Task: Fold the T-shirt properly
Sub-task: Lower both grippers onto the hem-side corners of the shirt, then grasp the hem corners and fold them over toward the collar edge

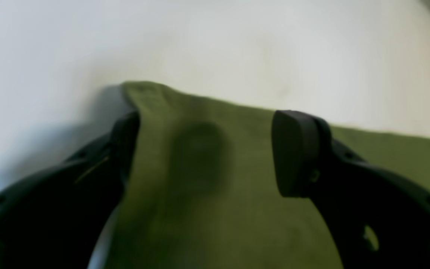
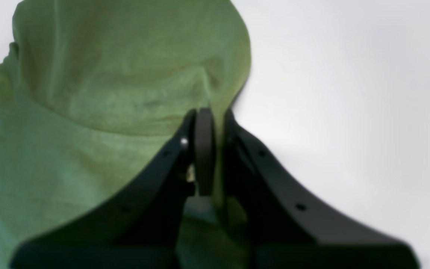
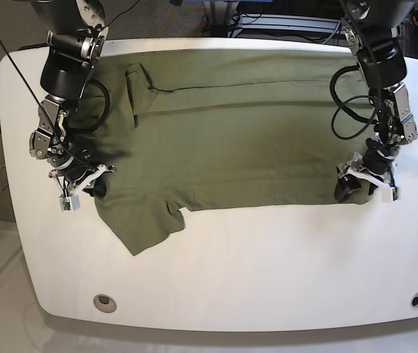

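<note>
The T-shirt (image 3: 238, 140) is laid out flat across the upper half of the white table (image 3: 268, 272) in the base view, with one sleeve sticking out toward the lower left of the frame.

The right gripper (image 3: 84, 185), seen at the left edge of the base view, is clamped onto the shirt's edge. In the right wrist view its jaws are pretty much pinched together, with a fold of green cloth (image 2: 125, 74) caught between them and bunched up into a hump above, in the upper left of that frame.

The left gripper (image 3: 363, 184) is moving at the shirt's lower right corner in the base view. Its jaws are spread wide in the left wrist view, with the cloth's edge (image 1: 200, 149) lying between them but not squeezed. Nothing is gripped there, though it's all quite blurry.
</note>
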Motion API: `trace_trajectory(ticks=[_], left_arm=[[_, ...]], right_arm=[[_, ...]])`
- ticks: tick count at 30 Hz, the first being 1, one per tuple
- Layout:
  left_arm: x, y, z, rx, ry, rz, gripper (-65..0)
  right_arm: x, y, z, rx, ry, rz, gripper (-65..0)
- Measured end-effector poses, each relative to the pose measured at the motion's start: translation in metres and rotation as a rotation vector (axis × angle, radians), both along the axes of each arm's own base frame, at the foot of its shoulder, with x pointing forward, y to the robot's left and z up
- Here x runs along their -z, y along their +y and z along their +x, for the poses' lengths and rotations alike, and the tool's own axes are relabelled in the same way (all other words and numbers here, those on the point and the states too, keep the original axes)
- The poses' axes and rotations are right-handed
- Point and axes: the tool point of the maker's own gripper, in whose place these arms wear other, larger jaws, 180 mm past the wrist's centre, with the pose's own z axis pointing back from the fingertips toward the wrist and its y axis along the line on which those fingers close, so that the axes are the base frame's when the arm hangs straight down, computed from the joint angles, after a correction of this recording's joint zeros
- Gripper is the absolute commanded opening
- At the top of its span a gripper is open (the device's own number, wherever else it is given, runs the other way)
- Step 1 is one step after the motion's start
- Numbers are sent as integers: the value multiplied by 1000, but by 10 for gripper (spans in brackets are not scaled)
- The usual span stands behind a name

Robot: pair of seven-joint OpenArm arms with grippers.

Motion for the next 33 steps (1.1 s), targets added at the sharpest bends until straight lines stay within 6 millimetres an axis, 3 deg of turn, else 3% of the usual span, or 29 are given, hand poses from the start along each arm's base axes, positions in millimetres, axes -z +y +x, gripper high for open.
trace_trajectory(ticks=[7, 9, 12, 13, 17, 19, 33], left_arm=[[4, -16, -4, 2, -15, -38, -240], [2, -19, -3, 6, -27, -44, -336], [4, -23, -8, 25, -12, -33, -608], [6, -24, -12, 33, -2, -21, -650], [9, -26, -23, 44, 12, -4, -627], [8, -26, -24, 50, 10, 0, -650], [-5, -17, -30, 88, 21, 103, -650]], right_arm=[[0, -1, 0, 0, 0, -1, -650], [0, -1, 0, 0, 0, -1, -650], [0, 0, 0, 0, 0, -1, -650], [0, 0, 0, 0, 0, -1, -650], [0, 0, 0, 0, 0, -1, -650], [0, 1, 0, 0, 0, 1, -650], [-7, 4, -3, -35, 19, -54, -650]])
